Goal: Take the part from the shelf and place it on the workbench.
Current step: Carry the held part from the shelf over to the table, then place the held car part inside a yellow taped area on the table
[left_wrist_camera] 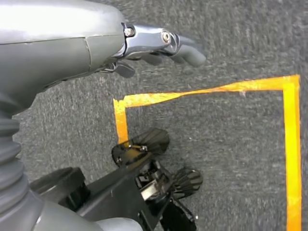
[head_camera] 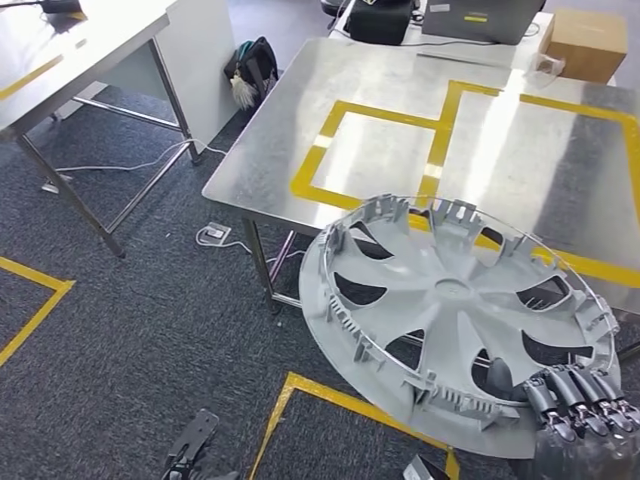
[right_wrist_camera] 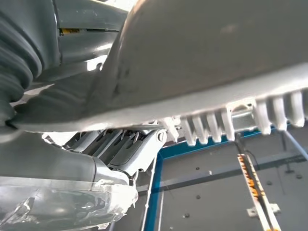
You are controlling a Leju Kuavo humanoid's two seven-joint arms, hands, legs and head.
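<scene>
**Carry the wheel cover onto the bench, set down flat**

Right hand (head_camera: 577,405), lower right of the head view, grips the wheel cover (head_camera: 453,310) by its near rim, fingers curled over the edge. Cover sits tilted, inner side up, overlapping the near edge of the steel workbench (head_camera: 392,110); can't tell if it touches. Left hand (left_wrist_camera: 160,43) hangs over the carpet, fingers apart, holding nothing.

My read: single-edge grip, so expect droop. Move forward slowly, level it over the yellow tape outline (head_camera: 377,150), lower flat, then release.

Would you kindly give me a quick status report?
Right hand grips wheel cover by its rim. Left hand empty, over carpet. Workbench ahead, marked area bare.
</scene>
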